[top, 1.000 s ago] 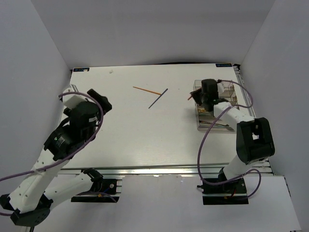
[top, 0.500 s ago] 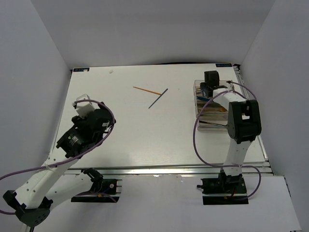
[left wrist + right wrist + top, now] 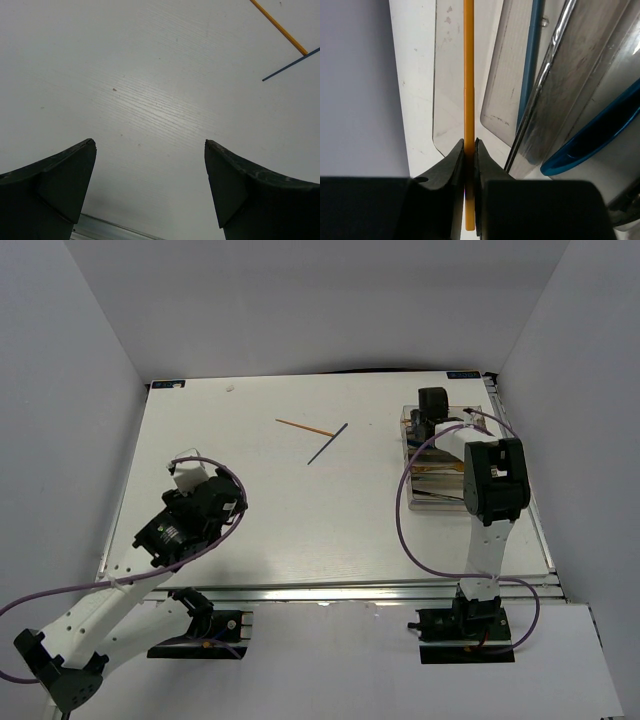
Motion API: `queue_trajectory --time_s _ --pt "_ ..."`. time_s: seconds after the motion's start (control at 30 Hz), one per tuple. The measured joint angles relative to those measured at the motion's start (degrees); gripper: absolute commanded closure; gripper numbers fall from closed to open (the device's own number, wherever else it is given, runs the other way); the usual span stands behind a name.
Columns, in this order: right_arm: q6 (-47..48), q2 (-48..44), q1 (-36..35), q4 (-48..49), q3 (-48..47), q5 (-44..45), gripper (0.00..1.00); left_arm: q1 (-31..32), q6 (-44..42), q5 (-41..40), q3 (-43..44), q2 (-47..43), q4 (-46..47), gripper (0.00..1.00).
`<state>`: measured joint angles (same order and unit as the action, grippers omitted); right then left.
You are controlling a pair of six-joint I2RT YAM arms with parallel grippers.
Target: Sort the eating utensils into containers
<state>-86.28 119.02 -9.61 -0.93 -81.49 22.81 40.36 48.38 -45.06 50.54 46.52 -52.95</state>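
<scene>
My right gripper is shut on an orange chopstick and holds it lengthwise over the leftmost compartment of the clear tray. In the top view this gripper hangs over the far end of the tray. The neighbouring compartments hold a blue chopstick and a blue spoon. A second orange chopstick and a dark blue chopstick lie crossed at their tips on the table's far middle. My left gripper is open and empty at the near left, and both chopsticks show far ahead of it, orange and dark.
The table's metal front rail runs just under my left gripper. White walls enclose the table on three sides. The right arm's purple cable loops beside the tray.
My right gripper has carried the orange chopstick toward the tray's far end and lined it up with a compartment. My left arm has pulled back toward the near edge.
</scene>
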Motion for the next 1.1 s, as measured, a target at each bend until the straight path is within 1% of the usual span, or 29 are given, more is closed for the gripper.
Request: queue_trajectory --time_s 0.4,0.43,0.47,0.5,0.53,0.6,0.63,0.7,0.73,0.8,0.83,0.87,0.97,1.1 --pt "-0.24 0.04 3.04 2.6 -0.11 -0.33 0.99 0.0 -1.03 0.72 -0.48 0.59 2.51 0.02" --pt "-0.22 0.2 3.39 2.73 -0.26 -0.85 0.96 0.0 -1.16 0.74 -0.48 0.76 2.6 0.02" --pt "-0.2 0.46 3.74 2.8 -0.63 -1.27 0.91 0.0 -1.22 0.74 -0.48 0.94 2.69 0.02" --pt "-0.13 0.9 4.02 3.02 -1.07 -1.86 0.82 0.0 -1.29 0.76 -0.48 1.11 2.82 0.02" --pt "-0.15 1.29 4.2 3.52 -1.33 -2.36 0.69 0.0 -1.4 0.76 -0.48 1.29 2.86 0.02" --pt "-0.2 1.73 4.55 4.33 -1.31 -3.3 0.61 0.0 -1.49 0.79 -0.48 1.51 2.95 0.02" --pt "-0.24 1.81 4.7 4.5 -1.31 -3.72 0.56 0.0 -1.62 0.81 -0.48 1.55 3.08 0.02" --pt "-0.11 1.84 4.74 4.85 -1.31 -4.42 0.49 0.0 -1.86 0.87 -0.48 1.64 3.45 0.02" --pt "-0.04 1.84 4.74 5.4 -1.31 -4.79 0.4 0.0 -1.97 0.92 -0.48 1.75 3.65 0.02" --pt "0.02 1.7 4.74 6.29 -1.31 -5.31 0.35 0.0 -2.27 0.98 -0.44 2.27 4.0 0.02" --pt "0.09 1.44 4.74 6.34 -1.31 -5.55 0.23 0.0 -2.56 1.14 -0.24 2.91 4.15 0.02" --pt "0.02 1.22 4.72 6.71 -1.29 -5.97 0.2 0.0 -2.93 1.31 0.0 3.56 4.48 0.02" --pt "1.18 -0.83 4.72 6.88 -1.2 -6.69 0.2 0.0 -4.42 2.54 1.53 6.56 6.23 0.02" --pt "4.66 -6.03 4.87 6.62 -1.18 -8.44 0.11 -0.09 -8.98 4.94 6.25 13.79 11.04 0.02"
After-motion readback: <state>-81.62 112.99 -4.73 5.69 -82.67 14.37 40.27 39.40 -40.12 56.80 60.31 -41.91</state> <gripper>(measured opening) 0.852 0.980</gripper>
